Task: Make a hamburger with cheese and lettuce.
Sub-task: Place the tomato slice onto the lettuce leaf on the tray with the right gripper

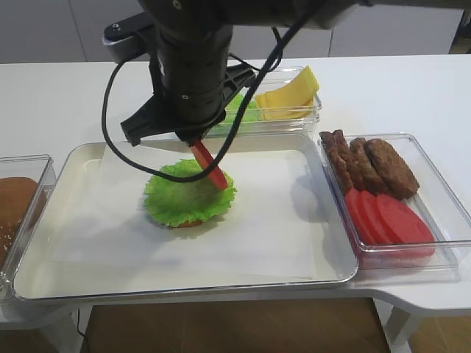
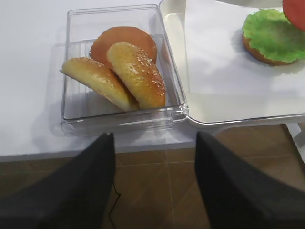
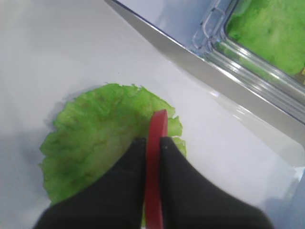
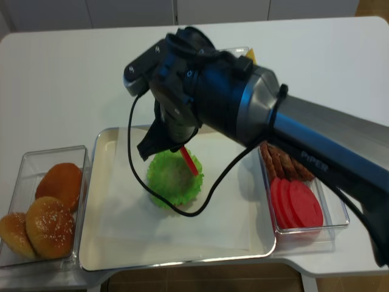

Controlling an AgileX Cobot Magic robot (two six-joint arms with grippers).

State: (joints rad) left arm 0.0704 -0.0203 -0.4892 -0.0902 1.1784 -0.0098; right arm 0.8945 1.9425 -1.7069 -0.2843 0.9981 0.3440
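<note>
White paper lines the tray (image 1: 88,158), leaving bare margin around the lettuce (image 1: 180,197), over which the right gripper's (image 3: 153,143) fingers pinch a tomato slice (image 3: 156,138) edge-on.

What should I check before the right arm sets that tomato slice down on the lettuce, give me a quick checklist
1. Grip: right gripper shut on the tomato slice, held on edge: ok.
2. Position: slice hangs over the lettuce: ok.
3. Base: lettuce lies on the bun base, on the tray: ok.
4. Contact: whether the slice touches the lettuce: cannot tell.
5. Left gripper open, back by the bun container, out of the way: ok.
6. Cheese in its container, none on the burger yet: not ok.
</note>
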